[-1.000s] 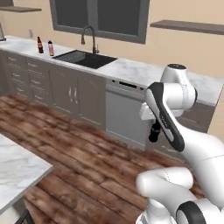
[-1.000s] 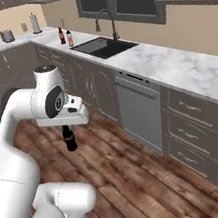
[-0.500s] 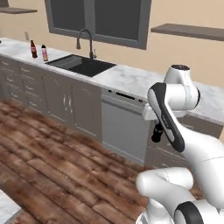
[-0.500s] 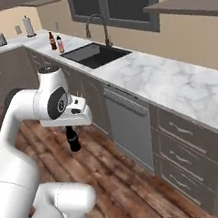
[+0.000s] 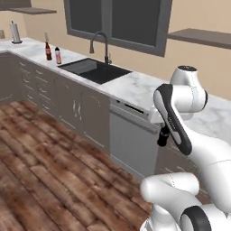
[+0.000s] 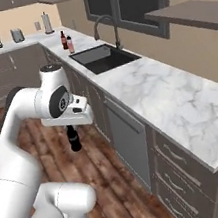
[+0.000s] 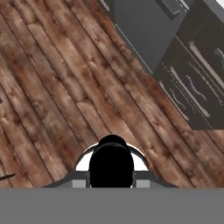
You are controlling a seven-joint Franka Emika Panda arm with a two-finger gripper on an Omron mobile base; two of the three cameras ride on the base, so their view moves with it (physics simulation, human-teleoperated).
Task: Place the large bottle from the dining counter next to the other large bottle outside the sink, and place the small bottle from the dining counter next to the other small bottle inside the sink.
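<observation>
My gripper (image 6: 72,129) hangs over the wooden floor, shut on the neck of a dark bottle (image 6: 75,140) that points straight down. From the left base the same gripper (image 5: 163,131) and bottle (image 5: 162,138) show in front of the dishwasher. In the hand view the bottle's black top (image 7: 111,162) sits between my fingertips (image 7: 79,183). Whether it is the large or the small one I cannot tell. On the counter left of the sink (image 5: 94,71) stand a dark red bottle (image 5: 48,51) and a shorter pink bottle (image 5: 57,55). The sink's inside is visible.
A grey dishwasher (image 5: 131,145) and drawers (image 6: 185,168) front the marble counter (image 6: 170,100). A faucet (image 5: 100,41) rises behind the sink. A paper towel roll (image 5: 16,32) stands at the far corner. Open wooden floor (image 5: 49,171) lies to the left.
The whole scene has shifted: the base has moved and the sink counter now sits nearer and further right in the left view. The bottle stays in my gripper.
</observation>
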